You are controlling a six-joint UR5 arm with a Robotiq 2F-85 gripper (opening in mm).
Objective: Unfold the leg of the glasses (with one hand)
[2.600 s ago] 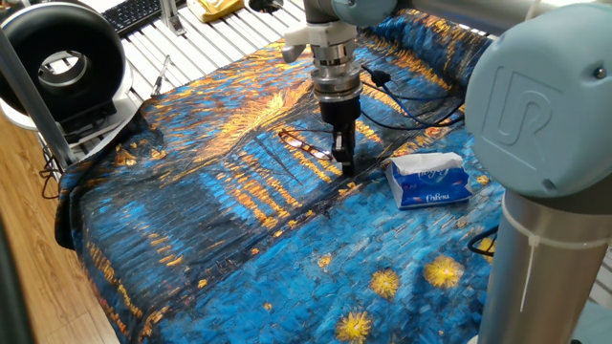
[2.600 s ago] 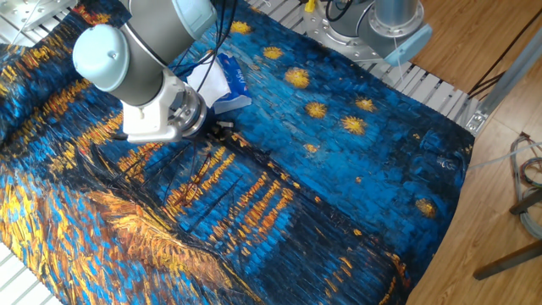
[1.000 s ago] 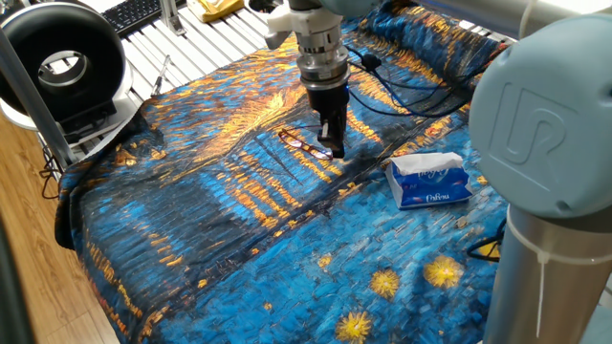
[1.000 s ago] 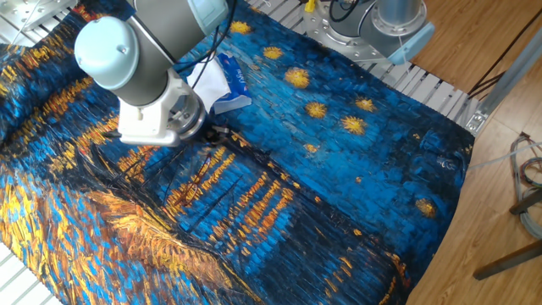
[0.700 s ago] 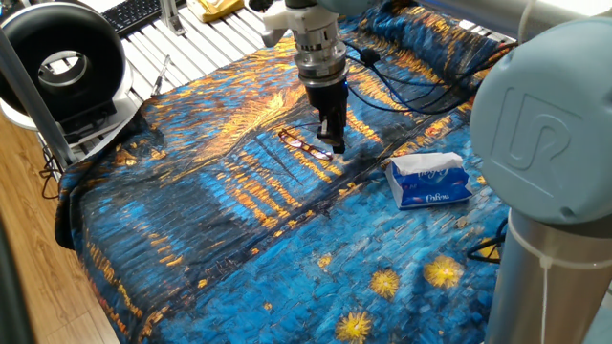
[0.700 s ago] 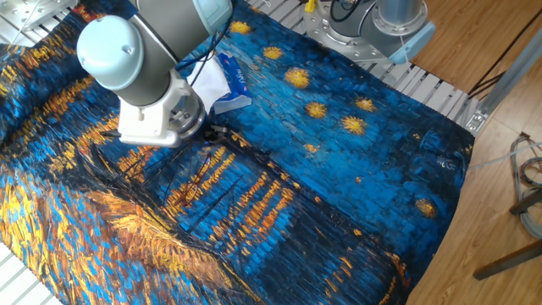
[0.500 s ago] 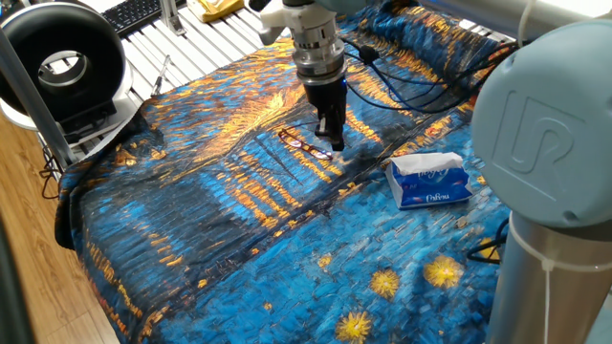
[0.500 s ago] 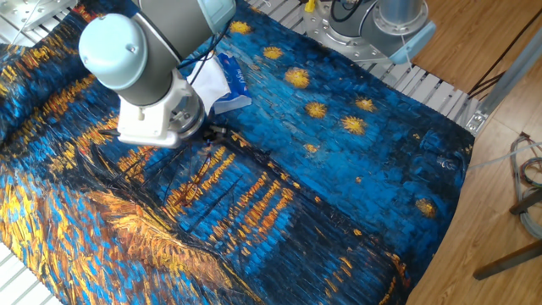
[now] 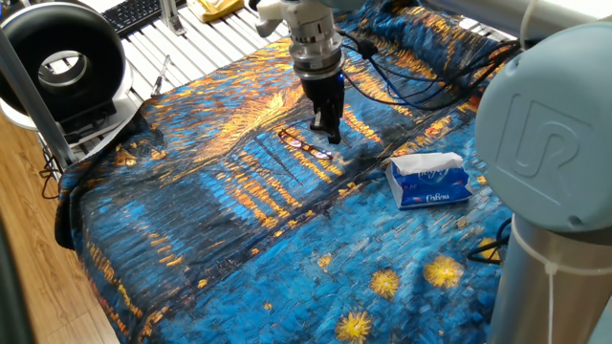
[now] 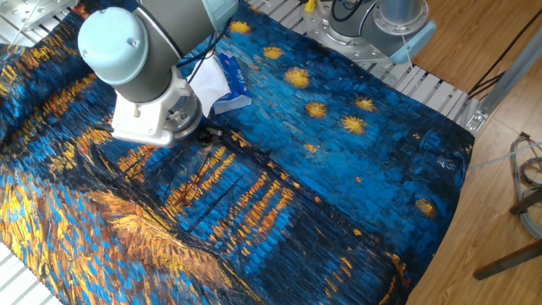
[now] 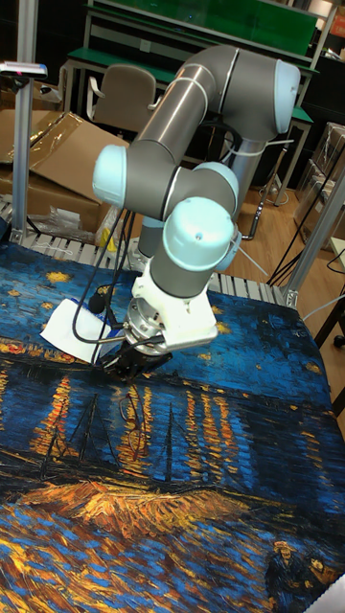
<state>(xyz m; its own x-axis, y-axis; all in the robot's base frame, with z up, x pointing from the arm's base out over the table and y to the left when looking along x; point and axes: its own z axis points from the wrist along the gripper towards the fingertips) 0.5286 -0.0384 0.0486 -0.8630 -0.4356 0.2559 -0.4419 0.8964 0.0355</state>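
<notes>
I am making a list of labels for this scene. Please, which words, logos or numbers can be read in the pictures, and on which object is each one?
"UR" logo, embossed: on the cap of the big grey arm joint nearest the camera.
Blue print on the tissue pack: a word shows on its side, too blurred to read.
Keyboard at the table's far edge: keys too small to read.
No other text is legible.

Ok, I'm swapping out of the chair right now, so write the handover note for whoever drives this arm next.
Gripper: pointing down just above the glasses, fingers close together; it grips nothing.
Glasses: lying flat on the painted cloth, just beside the fingertips toward the ring light; the tissue pack sits apart on the other side.
Done: arm is positioned at the frame.
Left: the leg's state is too small to read, so check it, then finish the unfold.
</notes>
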